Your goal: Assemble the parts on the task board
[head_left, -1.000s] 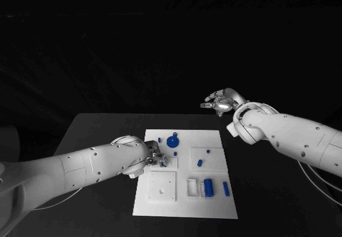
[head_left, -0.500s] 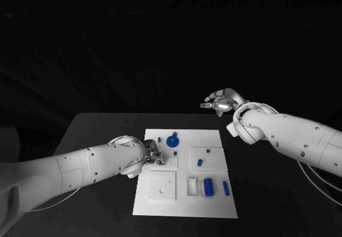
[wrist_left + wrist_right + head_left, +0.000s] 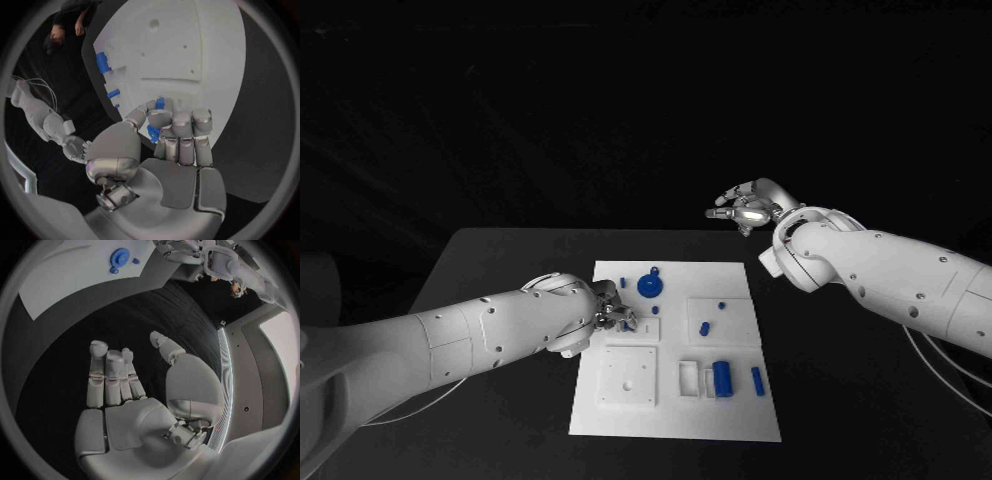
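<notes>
Near edge: a blue block (image 3: 721, 379) stands in a white holder on the task board (image 3: 733, 420), a slim blue part (image 3: 757, 381) just beside it
Left hand: the left hand (image 3: 610, 318) hovers low over the board's left side, fingers curled around a small blue part (image 3: 157, 118)
Step in hand: seating that part, by my reading; it calls for lining it up squarely over its socket and pressing straight down, without tilt
Mid board: a blue disc (image 3: 651, 289) with a peg sits near the far end
Far side: the right hand (image 3: 751, 209) is raised beyond the desk (image 3: 502, 255), fingers spread, holding nothing
</notes>
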Motion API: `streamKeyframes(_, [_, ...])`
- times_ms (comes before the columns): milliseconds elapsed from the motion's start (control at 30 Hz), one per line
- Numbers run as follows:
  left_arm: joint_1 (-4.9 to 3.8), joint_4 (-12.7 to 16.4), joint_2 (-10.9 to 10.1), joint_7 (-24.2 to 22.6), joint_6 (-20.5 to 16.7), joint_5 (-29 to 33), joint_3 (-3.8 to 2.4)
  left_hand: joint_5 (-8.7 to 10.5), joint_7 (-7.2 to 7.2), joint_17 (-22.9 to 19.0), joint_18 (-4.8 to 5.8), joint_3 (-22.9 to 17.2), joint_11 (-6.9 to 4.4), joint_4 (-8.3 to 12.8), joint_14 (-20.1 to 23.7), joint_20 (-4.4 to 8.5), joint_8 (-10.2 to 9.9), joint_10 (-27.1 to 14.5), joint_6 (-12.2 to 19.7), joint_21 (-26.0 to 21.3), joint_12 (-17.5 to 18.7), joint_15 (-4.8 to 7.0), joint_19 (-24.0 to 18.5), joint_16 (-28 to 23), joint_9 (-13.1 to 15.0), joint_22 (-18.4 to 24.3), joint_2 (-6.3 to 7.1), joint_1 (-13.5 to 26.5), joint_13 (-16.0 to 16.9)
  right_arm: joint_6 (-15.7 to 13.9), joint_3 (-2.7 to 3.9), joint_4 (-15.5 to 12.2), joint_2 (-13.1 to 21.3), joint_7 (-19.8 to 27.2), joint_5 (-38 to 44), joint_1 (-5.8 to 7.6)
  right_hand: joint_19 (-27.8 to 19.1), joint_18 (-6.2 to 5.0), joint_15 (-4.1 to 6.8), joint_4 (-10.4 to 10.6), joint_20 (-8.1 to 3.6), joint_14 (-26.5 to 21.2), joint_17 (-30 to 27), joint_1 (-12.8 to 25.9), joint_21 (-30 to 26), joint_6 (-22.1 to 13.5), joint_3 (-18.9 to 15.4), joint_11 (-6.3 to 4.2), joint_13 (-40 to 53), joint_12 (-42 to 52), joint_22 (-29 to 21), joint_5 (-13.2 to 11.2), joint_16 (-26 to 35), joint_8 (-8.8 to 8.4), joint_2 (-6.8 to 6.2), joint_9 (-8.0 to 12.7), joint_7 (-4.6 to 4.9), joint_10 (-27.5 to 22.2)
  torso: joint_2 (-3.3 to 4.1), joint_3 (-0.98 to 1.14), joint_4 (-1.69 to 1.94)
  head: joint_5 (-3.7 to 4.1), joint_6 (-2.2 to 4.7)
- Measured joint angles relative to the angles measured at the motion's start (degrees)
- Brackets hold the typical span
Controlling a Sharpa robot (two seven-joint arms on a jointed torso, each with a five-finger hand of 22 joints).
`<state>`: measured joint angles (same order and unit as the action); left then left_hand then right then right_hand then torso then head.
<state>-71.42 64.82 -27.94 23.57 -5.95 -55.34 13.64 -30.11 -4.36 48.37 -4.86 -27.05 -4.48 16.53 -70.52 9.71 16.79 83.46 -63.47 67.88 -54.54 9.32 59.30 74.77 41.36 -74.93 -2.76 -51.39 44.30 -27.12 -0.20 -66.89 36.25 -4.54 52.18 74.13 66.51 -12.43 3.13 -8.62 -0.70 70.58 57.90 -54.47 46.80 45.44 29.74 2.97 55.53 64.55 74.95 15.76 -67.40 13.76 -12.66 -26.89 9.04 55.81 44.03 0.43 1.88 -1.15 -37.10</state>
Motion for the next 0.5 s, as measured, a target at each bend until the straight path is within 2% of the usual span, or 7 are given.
streamKeyframes(500, [0.02, -0.85, 0.74, -0.02, 0.07, 0.08, 0.00, -0.22, 0.00, -0.05, -0.01, 0.04, 0.00, 0.04, 0.00, -0.01, -0.30, 0.00, 0.00, 0.00, 0.00, 0.00, 0.00, 0.00, 0.01, 0.01, 0.00, 0.00, -0.05, 0.02, 0.00, 0.04, -0.08, -0.01, -0.01, 0.00, 0.00, 0.00, 0.00, 0.00, 0.00, 0.00, 0.00, 0.00, 0.00, 0.17, 0.00, 0.00, -0.11, 0.23, -0.01, 0.00, 0.00, 0.00, 0.00, 0.00, 0.09, 0.00, 0.00, 0.02, -0.02, -0.01, -0.07])
